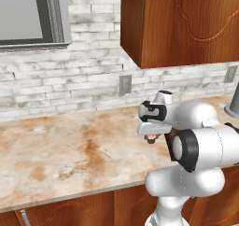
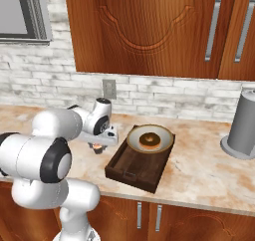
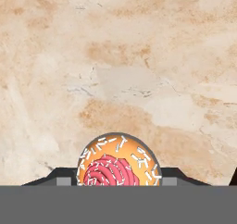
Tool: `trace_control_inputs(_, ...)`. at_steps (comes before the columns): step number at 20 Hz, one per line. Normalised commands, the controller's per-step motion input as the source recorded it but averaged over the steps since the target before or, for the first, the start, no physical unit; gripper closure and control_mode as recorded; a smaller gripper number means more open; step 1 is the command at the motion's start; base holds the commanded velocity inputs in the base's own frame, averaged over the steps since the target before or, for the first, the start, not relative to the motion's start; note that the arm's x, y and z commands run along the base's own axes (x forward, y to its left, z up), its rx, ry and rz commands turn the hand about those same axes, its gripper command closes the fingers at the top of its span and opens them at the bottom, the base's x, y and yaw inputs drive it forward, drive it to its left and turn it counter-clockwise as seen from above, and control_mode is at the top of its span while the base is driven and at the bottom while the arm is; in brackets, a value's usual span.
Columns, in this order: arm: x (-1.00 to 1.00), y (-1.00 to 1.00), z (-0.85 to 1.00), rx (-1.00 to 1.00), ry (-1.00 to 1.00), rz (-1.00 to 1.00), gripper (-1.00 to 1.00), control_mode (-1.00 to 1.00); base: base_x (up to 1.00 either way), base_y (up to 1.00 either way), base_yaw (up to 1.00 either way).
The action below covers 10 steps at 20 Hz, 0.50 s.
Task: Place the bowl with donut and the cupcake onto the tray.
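The gripper (image 2: 98, 146) sits low over the bench (image 2: 199, 170), just left of the tray (image 2: 130, 175), and it's got the cupcake (image 3: 118, 165) between its fingers. In the hand view the cupcake is right at the bottom between the two dark fingertips, pink swirl of frosting with white sprinkles on an orange top, marbled bench stretching out beyond it. From the left base view you can see a little reddish blob, the cupcake (image 1: 151, 137), tucked under the gripper (image 1: 151, 135), close to the bench surface; can't tell whether it's touching down or hanging just off it. So: clamped on the cupcake, jaws partway apart around it.

The bowl (image 2: 150, 138) is already on the tray, sitting at its far end with its rim overlapping the tray's edges a bit. The donut (image 2: 149, 139) is in the middle of the bowl. The near half of the tray is bare wood.

Off to the right there's a grey cylinder thing (image 2: 244, 125) on the bench, well apart from the tray. Brick backsplash with an outlet (image 2: 109, 89) behind the arm, wooden cabinets (image 2: 149, 26) above.
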Motion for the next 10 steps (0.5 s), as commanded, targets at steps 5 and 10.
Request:
trace_control_inputs(5, -0.01, -0.48, 0.00, 0.00, 0.03, 0.00, 1.00, -1.00, 0.00, 0.00, 0.00)
trace_control_inputs(10, -0.02, -0.44, 0.00, 0.00, 0.04, 0.00, 1.00, -1.00, 0.00, 0.00, 0.00)
